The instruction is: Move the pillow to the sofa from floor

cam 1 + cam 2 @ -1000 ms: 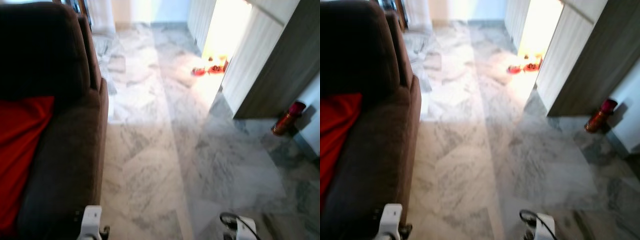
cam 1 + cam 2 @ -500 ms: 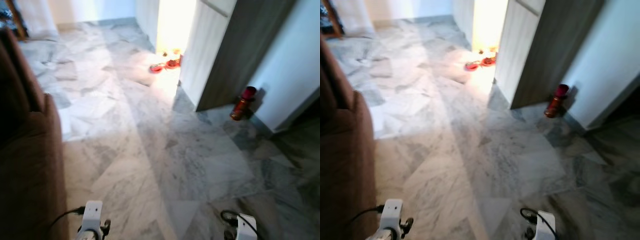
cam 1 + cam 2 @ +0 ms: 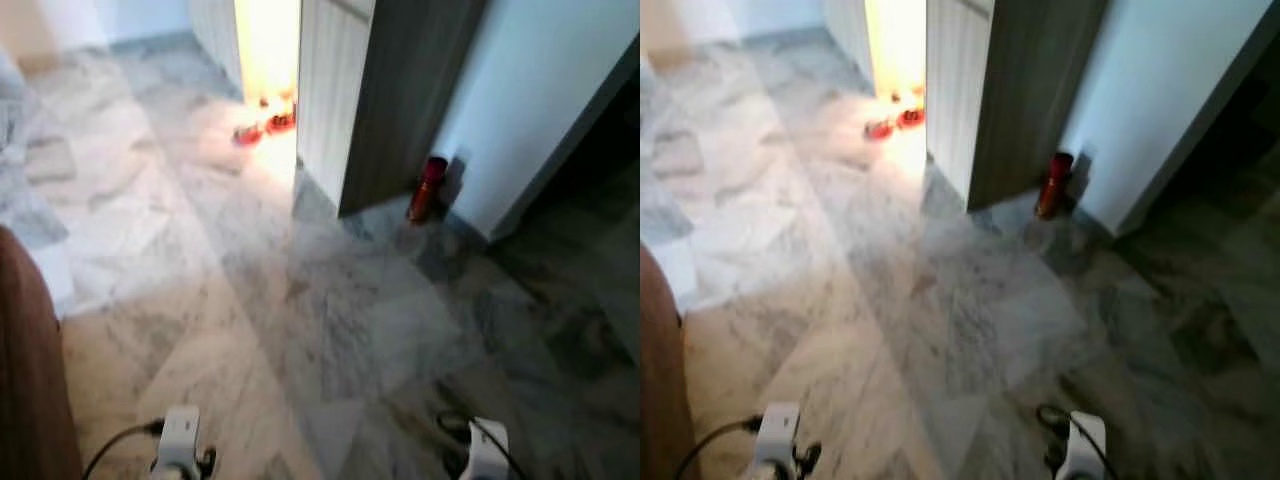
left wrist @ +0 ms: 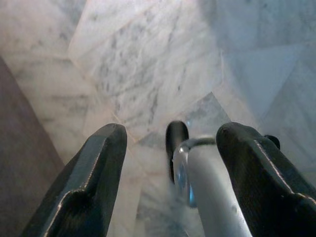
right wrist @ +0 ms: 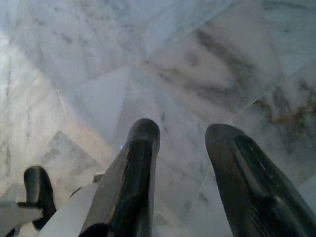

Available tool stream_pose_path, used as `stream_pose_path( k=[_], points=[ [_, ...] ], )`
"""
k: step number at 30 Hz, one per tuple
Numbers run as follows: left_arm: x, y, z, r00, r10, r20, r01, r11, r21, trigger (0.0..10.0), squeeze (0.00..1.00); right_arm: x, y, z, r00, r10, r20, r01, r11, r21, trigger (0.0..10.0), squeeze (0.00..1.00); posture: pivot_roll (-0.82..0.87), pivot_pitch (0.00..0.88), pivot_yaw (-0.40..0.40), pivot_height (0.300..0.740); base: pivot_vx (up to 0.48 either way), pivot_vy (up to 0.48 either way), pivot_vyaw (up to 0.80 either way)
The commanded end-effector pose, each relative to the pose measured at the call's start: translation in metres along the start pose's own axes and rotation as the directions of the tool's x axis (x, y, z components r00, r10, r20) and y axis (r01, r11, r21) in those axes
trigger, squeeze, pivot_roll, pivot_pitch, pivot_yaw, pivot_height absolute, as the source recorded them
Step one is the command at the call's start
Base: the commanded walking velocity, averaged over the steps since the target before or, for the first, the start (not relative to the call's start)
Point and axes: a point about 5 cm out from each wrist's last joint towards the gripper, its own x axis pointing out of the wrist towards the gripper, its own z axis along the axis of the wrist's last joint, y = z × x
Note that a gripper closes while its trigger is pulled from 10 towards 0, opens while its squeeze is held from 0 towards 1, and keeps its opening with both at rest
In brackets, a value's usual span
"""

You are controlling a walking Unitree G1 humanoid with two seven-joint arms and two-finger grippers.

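Observation:
The brown sofa's (image 3: 22, 370) arm edge sits at the lower left of the eye views, on a marble floor (image 3: 300, 300). Both arms hang low, with their white wrists at the bottom edge, the left (image 3: 178, 445) and the right (image 3: 484, 452). In the left wrist view, my left gripper (image 4: 170, 133) is open above the floor tiles, with my own silver leg and black foot (image 4: 176, 138) showing beyond its fingers. In the right wrist view, my right gripper (image 5: 183, 129) is open over bare marble, holding nothing.
A dark wooden panel and a white slatted door (image 3: 385, 90) stand ahead, beside a brightly lit doorway with red bowls (image 3: 262, 128) on the floor. A red cylinder (image 3: 428, 188) stands against the white wall. A dark opening lies at the far right.
The camera has swung to the right: the sofa with its red cushion has slid out to the left, and the red cylinder and wall have come toward the middle. The grippers stay open.

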Motion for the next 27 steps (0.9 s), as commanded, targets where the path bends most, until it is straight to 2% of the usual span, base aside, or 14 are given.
stream_pose_path(
  k=[1, 27],
  points=[
    [-0.0027, 0.0036, -0.0119, 0.999, 0.010, -0.041, -0.010, 1.000, 0.004, 10.0, 0.00, -0.0024, -0.0007, -0.0111, 0.999, -0.006, -0.033, 0.007, 1.000, 0.018, 10.0, 0.00, 0.08, 0.076, -0.051, 0.740, 0.000, 0.000, 0.00],
    [-0.0030, 0.0038, -0.0132, 0.999, 0.012, -0.047, -0.012, 1.000, 0.007, 10.0, 0.00, -0.0024, -0.0007, -0.0107, 1.000, -0.005, -0.031, 0.006, 1.000, 0.017, 10.0, 0.00, 0.08, 0.076, -0.051, 0.740, 0.000, 0.000, 0.00]
  ],
)
